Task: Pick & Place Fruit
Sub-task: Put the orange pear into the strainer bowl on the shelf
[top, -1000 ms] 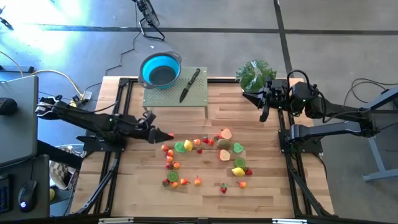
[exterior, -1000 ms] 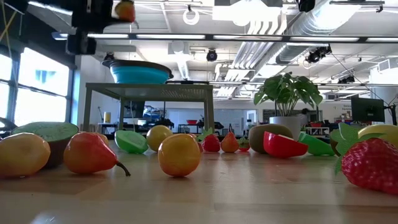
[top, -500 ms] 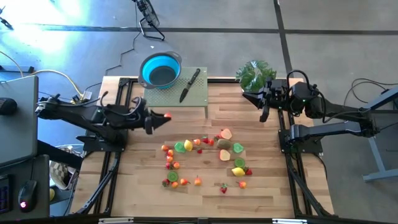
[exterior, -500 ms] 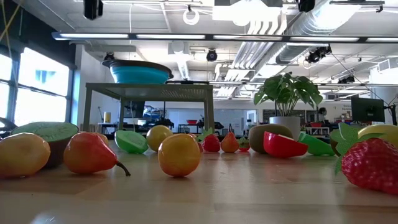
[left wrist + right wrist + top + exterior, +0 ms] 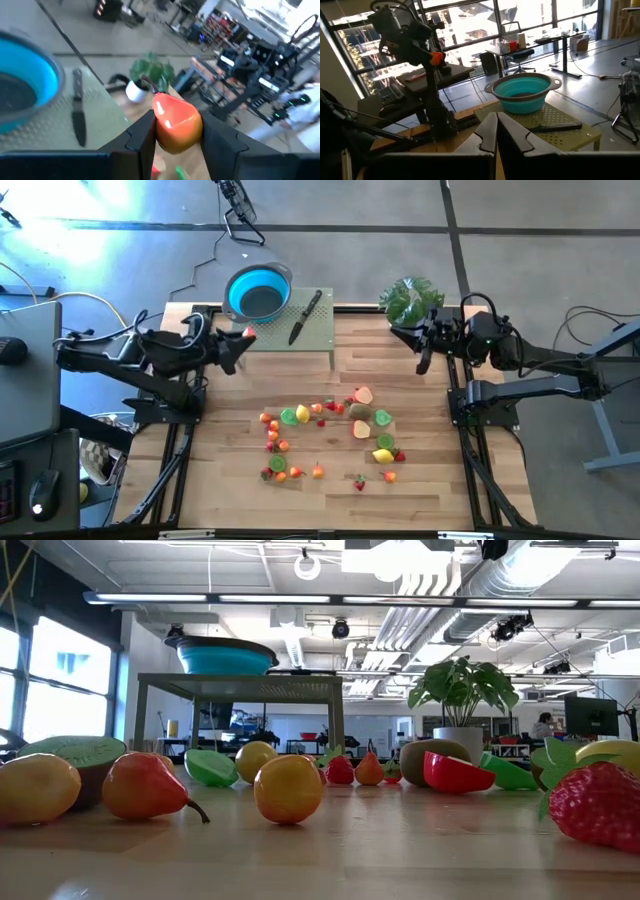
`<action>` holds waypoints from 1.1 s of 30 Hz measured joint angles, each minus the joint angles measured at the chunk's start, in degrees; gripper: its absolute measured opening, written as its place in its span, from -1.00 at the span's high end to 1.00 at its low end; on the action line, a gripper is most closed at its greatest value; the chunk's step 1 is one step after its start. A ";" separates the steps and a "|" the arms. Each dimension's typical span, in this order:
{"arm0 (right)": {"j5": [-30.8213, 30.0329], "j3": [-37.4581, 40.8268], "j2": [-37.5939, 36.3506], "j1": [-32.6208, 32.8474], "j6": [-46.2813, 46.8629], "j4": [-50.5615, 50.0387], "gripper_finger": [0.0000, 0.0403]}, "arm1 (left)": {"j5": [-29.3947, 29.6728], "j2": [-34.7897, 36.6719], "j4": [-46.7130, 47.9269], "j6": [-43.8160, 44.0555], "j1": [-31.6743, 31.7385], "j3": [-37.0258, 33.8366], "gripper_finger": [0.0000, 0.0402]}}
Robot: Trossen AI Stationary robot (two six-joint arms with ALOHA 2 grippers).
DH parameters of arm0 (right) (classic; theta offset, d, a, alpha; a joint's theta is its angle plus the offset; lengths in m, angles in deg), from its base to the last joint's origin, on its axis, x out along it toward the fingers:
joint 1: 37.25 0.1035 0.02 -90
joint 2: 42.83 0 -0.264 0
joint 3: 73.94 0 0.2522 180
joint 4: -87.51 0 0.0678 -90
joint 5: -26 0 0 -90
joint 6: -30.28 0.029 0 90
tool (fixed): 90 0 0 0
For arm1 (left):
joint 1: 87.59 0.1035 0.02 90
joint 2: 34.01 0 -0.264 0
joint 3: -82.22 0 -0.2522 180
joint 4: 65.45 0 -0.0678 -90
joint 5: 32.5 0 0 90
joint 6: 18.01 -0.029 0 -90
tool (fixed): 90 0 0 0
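From above we see even, bright light on the worktop (image 5: 400, 380), with a pale blue glare washing the floor (image 5: 90, 240) at the upper left corner. At table height we note strong backlight from the windows (image 5: 60, 680) and ceiling strip lights (image 5: 300, 600); the nearest fruit (image 5: 288, 788) sits soft and slightly out of focus, casting faint reflections on the wood. In the left wrist view we find motion blur across the whole background, while the held pear (image 5: 176, 122) shows a bright highlight. In the right wrist view the windows (image 5: 470, 30) blow out white and the foreground stays dark.
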 joint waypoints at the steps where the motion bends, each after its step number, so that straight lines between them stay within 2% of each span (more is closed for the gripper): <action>1: -0.48 0.00 0.29 -0.02 0.00 0.40 0.99 | 0.90 0.03 -0.01 -0.96 0.02 0.49 0.36; 5: -3.04 -0.02 0.92 -0.02 -0.04 1.33 0.99 | 1.82 0.41 -0.07 -4.62 2.16 2.19 0.36; 10: -3.49 -0.04 2.48 -0.47 -0.84 2.63 0.99 | -2.44 0.28 3.97 -5.20 9.56 3.78 0.36; 22: -3.35 -0.02 6.27 -3.61 -0.92 5.26 0.99 | -22.23 -0.63 6.69 -5.71 31.11 3.94 0.36; 33: -3.32 -0.02 6.79 -3.72 0.46 6.17 0.99 | -39.48 -6.87 6.56 -9.35 48.76 3.96 0.36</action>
